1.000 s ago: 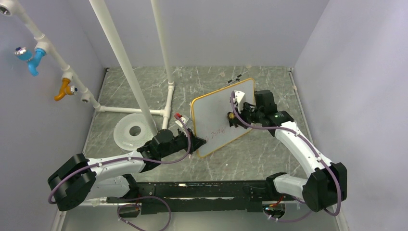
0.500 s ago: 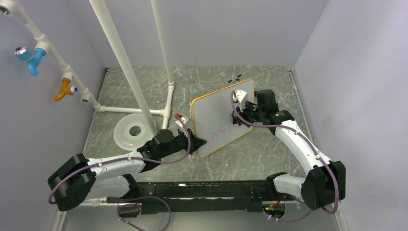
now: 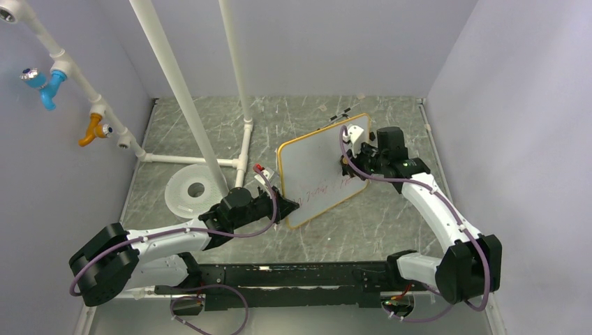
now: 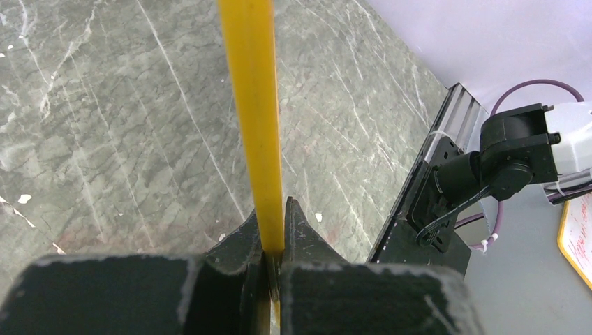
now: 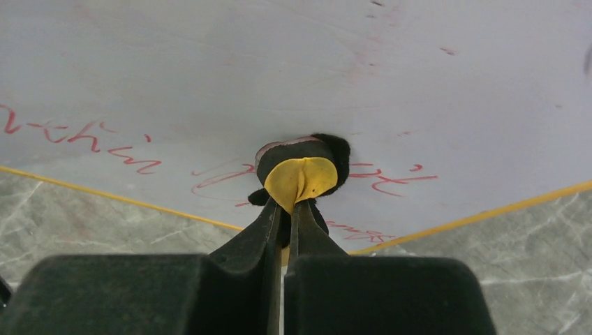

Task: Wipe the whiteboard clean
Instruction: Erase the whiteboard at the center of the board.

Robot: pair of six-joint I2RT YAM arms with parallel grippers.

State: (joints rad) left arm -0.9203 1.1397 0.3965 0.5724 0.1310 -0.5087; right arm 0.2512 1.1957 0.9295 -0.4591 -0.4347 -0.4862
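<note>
Right wrist view: the whiteboard (image 5: pixel 209 77) is met just ahead of the right hand (image 5: pixel 283 209), which is clamped on a yellow-black eraser (image 5: pixel 300 174). To either side of it red scrawl (image 5: pixel 91 136) is left, so erasing is judged unfinished. The frame (image 4: pixel 255 105) is pinched by the left hand (image 4: pixel 274 216).

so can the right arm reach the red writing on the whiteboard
Probably yes: its pincer holds an eraser against the whiteboard, right among the red writing, with nothing in between.

The left arm (image 3: pixel 167 241) and right arm (image 3: pixel 433 202) had white link shells, black joint housings and black fingers (image 5: pixel 251 237), with purple cables (image 3: pixel 230 235) looped along each
</note>
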